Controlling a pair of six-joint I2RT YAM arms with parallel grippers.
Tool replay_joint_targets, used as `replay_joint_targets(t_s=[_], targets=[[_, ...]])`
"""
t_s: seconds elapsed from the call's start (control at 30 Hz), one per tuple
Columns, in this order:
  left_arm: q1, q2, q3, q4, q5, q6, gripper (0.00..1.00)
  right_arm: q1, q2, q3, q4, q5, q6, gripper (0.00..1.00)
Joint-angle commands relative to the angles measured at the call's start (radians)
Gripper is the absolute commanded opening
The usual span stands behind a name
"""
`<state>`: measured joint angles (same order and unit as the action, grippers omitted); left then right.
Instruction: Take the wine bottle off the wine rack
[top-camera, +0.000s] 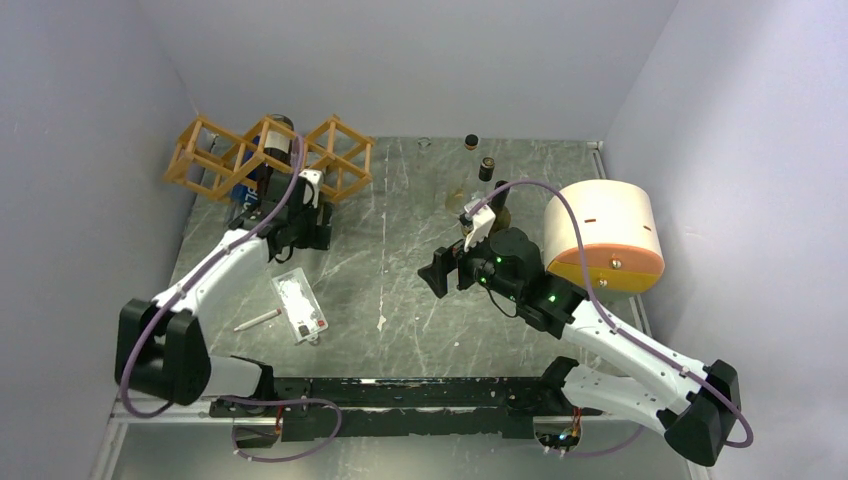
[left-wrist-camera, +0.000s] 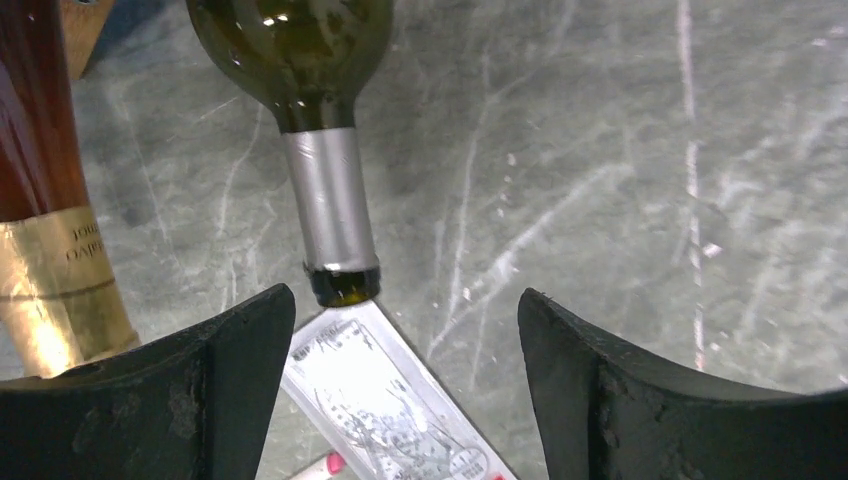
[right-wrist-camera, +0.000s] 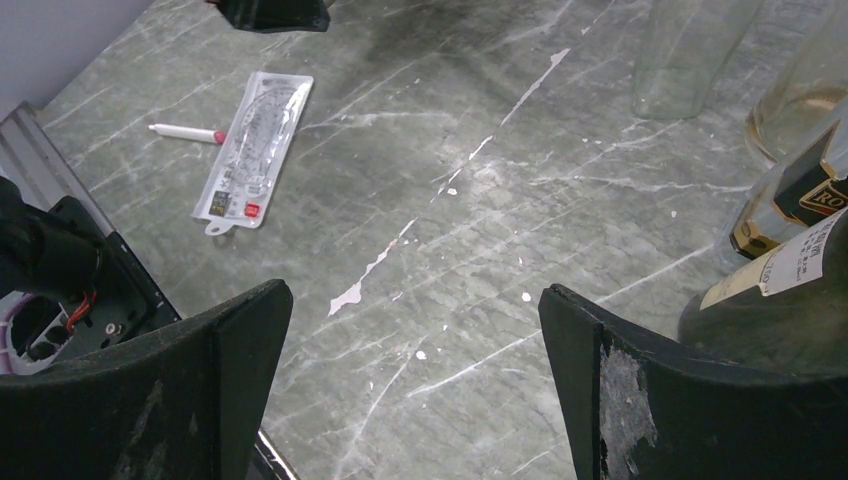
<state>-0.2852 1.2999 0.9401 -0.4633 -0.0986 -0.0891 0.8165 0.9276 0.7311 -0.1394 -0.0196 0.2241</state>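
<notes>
Black fingers (left-wrist-camera: 240, 340) of the left pincer (left-wrist-camera: 403, 300) frame the shot, spread wide and holding nothing, lined up on the foil-wrapped neck of the wine bottle (left-wrist-camera: 325, 200). The green bottle points neck-first toward the pincer, its mouth just beyond the fingertips and nearer the left-hand one, not yet between them. From overhead it lies in the middle cell of the wine rack (top-camera: 188, 150), the orange-brown frame of diamond cells at the table's (top-camera: 400, 200) far left corner. The neck is the one part that juts clear of the wooden bars, which is probably why the arm comes at it end-on with jaws wide.

An amber bottle (left-wrist-camera: 40, 200) with a gold label sits just to the left of the green one; whether it rests in the rack cannot be told.

A clear plastic packet (top-camera: 298, 305) and a white pen (top-camera: 258, 320) lie on the table beside the left arm, the packet also showing under the bottle's mouth in the wrist view.

Well apart at mid-table, the right pincer (right-wrist-camera: 415, 295) is likewise fully open and empty, parked beside a cluster of standing bottles (right-wrist-camera: 790, 290) and a cream drum (top-camera: 603, 235) with an orange face, seemingly kept out of the way.
</notes>
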Motion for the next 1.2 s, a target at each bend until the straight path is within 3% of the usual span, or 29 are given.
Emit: replay_joint_targets(t_s=[0.0,0.27,0.6,0.8,0.97,1.17], targets=[[-0.005,0.096,0.072,0.016,-0.160,0.020,0.85,-0.001,-0.020,-0.006,0.014,0.001,0.001,1.00],[0.005,0.192,0.017,0.193,-0.207,0.088,0.77,-0.001,-0.045,-0.012,0.014,0.018,0.000,1.00],[0.051,0.305,0.030,0.255,-0.184,0.152,0.61,-0.002,-0.061,-0.018,0.017,0.019,0.000,1.00],[0.058,0.300,0.009,0.259,-0.165,0.154,0.52,-0.001,-0.061,-0.013,0.009,0.023,0.001,1.00],[0.058,0.245,-0.026,0.257,-0.164,0.137,0.32,-0.001,-0.072,-0.019,0.016,0.023,0.000,1.00],[0.057,0.177,-0.069,0.231,-0.114,0.081,0.27,-0.001,-0.069,-0.018,0.014,0.025,0.000,1.00]])
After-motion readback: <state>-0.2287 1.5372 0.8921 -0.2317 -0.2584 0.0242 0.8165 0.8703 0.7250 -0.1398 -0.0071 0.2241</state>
